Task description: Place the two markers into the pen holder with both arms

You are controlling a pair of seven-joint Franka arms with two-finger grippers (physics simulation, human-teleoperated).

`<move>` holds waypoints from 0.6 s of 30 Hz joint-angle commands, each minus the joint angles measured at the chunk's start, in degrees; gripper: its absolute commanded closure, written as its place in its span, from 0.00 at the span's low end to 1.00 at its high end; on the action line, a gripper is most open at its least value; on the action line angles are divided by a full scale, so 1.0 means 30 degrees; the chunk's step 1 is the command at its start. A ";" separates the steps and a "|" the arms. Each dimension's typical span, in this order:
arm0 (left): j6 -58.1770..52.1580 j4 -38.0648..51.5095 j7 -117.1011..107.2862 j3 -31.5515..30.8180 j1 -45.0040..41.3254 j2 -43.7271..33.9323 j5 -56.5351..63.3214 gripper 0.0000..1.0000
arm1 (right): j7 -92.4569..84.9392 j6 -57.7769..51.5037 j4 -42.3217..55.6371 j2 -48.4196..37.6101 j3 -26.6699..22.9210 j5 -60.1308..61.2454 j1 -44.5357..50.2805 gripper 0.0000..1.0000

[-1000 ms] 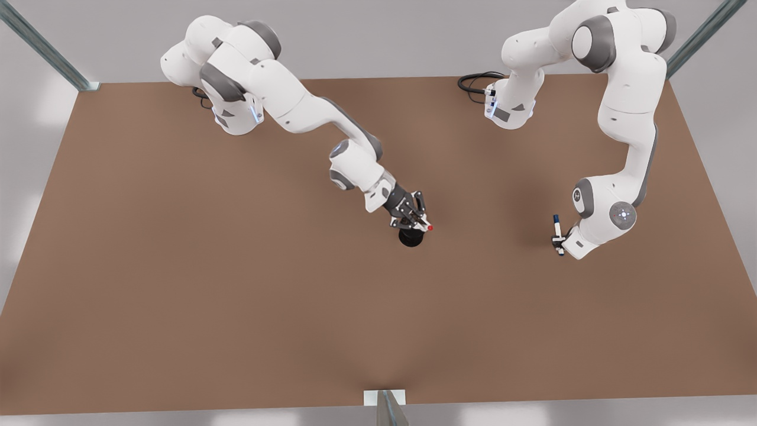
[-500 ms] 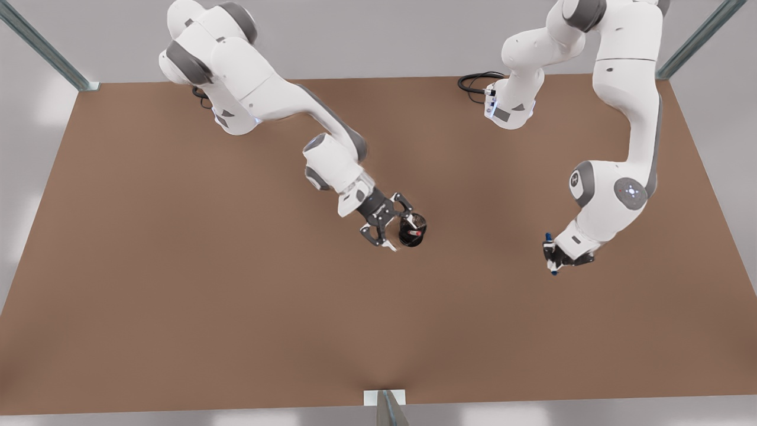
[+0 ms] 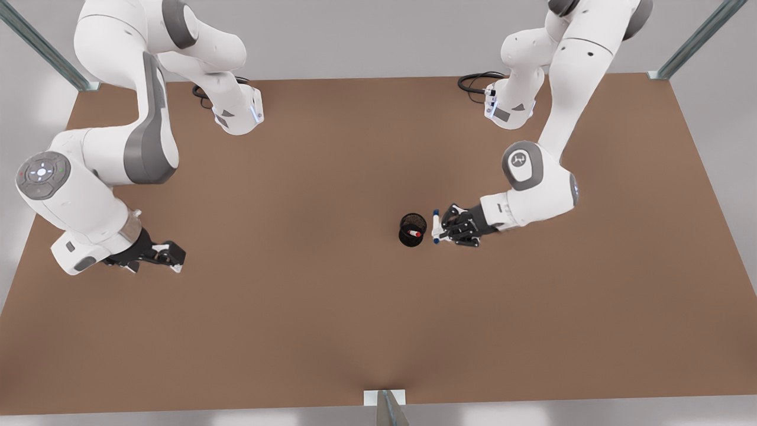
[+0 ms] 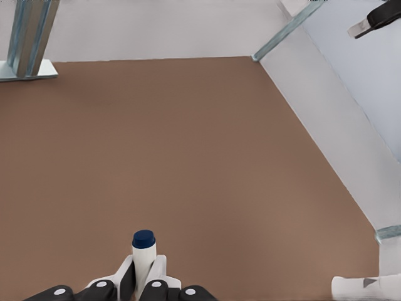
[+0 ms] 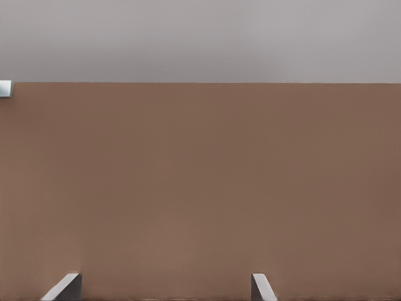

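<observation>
Pen holder (image 3: 412, 229) sits near the counter (image 3: 295, 331) centre; red-capped marker (image 3: 415, 234) now inside it, where a second ago it hung in a gripper above the rim. We note that gripper, the right gripper (image 3: 171, 258), has withdrawn towards the counter edge at the front view's left, fingers (image 5: 260, 287) spread apart and empty. Left gripper (image 3: 447, 227) has swung in just beside the holder, fingers clamped on the blue-capped marker (image 3: 436, 225). We judge half the task done; the blue one needs tipping upright over the rim next.
</observation>
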 commanded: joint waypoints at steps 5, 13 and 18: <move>-0.0227 -0.1119 2.8824 -0.0083 -0.0016 -0.0428 -0.5716 0.79 | -0.0202 -0.2668 -0.0920 -0.0592 0.0283 0.1502 -0.1012 0.00; -0.1370 -0.2379 3.5243 -0.0112 -0.0543 0.0158 -0.9028 0.79 | -0.1169 -0.0881 -0.4964 -0.2995 0.0312 0.0828 -0.0983 0.00; -0.0931 -0.2643 3.5887 -0.0083 -0.1452 0.0773 -1.0112 0.79 | -0.1638 -0.0881 -0.4964 -0.2966 0.0283 0.0857 -0.1041 0.00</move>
